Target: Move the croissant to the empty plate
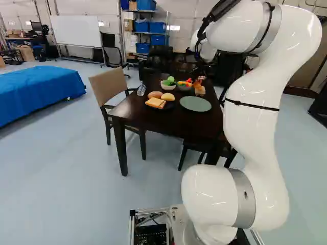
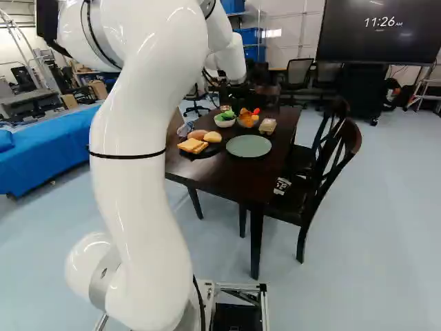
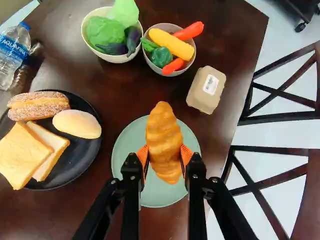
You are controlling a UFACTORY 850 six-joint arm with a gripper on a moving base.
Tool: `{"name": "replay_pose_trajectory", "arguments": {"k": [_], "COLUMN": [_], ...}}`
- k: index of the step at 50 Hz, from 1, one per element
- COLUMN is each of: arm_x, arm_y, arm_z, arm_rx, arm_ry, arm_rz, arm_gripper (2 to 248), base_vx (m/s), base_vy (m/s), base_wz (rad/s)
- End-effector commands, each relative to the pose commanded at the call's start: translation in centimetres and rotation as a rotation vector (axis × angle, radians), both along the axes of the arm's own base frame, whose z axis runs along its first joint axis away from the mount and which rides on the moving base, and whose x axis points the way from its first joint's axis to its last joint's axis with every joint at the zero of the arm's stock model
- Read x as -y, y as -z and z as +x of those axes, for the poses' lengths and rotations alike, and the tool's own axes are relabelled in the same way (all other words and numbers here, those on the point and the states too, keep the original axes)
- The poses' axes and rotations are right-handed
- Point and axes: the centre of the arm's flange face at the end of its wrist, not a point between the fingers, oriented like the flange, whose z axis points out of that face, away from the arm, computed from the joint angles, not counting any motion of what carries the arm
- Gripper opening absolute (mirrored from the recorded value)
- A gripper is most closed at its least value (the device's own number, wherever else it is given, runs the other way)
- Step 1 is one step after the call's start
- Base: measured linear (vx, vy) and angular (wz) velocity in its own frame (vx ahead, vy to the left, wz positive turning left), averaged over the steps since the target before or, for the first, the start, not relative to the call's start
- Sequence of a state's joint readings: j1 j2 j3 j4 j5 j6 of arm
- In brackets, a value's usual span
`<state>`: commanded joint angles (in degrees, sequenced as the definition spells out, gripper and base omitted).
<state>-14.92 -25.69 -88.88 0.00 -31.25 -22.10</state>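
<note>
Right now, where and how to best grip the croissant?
I'd grip the croissant near mid-length, from above, one finger per long side: it's longer than wide and narrows toward its ends. The hand holds it about so.

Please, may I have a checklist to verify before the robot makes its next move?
1. Golden-brown, ridged croissant gripped by black pincer: ok, orange pads touch both sides.
2. Croissant over round, pale-green plate: ok, by the wrist view.
3. Plate free of other food: ok.
4. Croissant set down on plate: not ok, both base views show the plate bare.
5. Croissant low enough for release: not ok.
</note>
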Motion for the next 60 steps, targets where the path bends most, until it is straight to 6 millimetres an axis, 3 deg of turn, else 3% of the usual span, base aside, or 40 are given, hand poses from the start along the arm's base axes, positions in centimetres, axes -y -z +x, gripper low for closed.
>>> {"name": "replay_pose_trajectory", "arguments": {"k": [60], "arm_x": [0.8], "arm_y": [8.0], "arm_z": [1.8], "arm_rx": [-0.115], "arm_ry": [0.005], "arm_rz": [0.031], "arm_gripper": [98], "base_vx": [0.0], "base_vy": [0.0], "base_wz": [0.0]}}
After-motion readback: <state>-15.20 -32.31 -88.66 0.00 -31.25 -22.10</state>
